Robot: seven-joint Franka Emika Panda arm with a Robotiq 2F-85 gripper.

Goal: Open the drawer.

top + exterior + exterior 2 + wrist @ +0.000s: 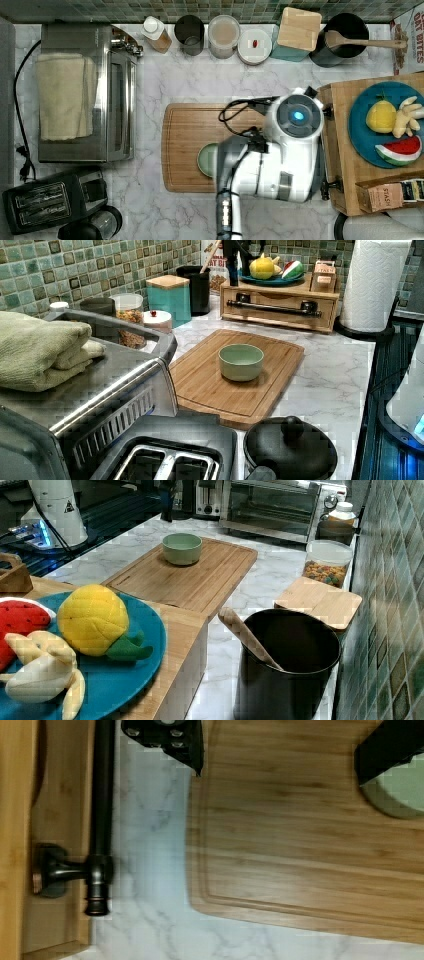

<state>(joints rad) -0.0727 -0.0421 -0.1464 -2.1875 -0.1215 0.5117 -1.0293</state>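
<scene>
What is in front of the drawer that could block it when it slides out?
The drawer is shut, handle facing the cutting board. A strip of bare marble counter lies between them, so the board, carrying a green bowl, could limit a long pull. Nothing else stands there.

The light-wood drawer [280, 307], its long black bar handle [273, 308] across the front, sits shut.

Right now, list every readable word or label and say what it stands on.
"STASH", on the small brown box atop the wooden drawer unit.
"OAT BITES", on the cereal box by the tiled wall.
The smaller print on both boxes is too blurred to read.
</scene>
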